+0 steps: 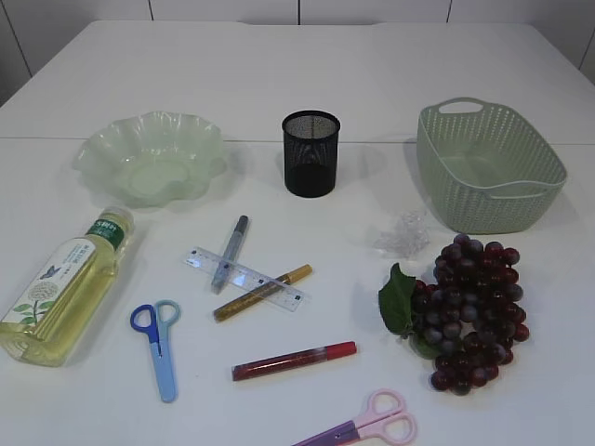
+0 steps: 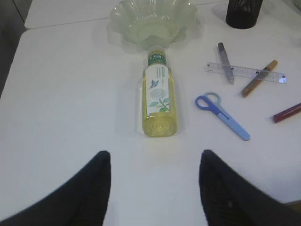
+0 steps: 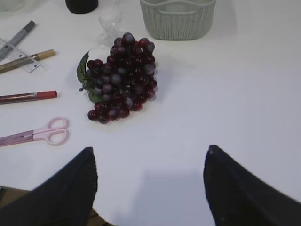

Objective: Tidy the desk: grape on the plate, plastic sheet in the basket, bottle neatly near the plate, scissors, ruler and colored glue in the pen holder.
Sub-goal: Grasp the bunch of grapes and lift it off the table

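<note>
Both grippers stand apart-jawed and empty, the left gripper (image 2: 153,188) short of the bottle (image 2: 158,96), the right gripper (image 3: 150,188) short of the grape (image 3: 120,77); judged staged for first picks. Bottle lies flat, cap touching the plate (image 2: 153,19). Grape rests beside the basket (image 3: 178,19). Nothing yet sorted.

Left black two-finger end effector (image 2: 154,188) is hanging w/ jaws partly open, nothing btwn them, pointed fwd over the bench. Right black two-finger end effector (image 3: 150,188) is the same deal: jaws apart, empty. Neither arm shows in the exterior cam.
</note>
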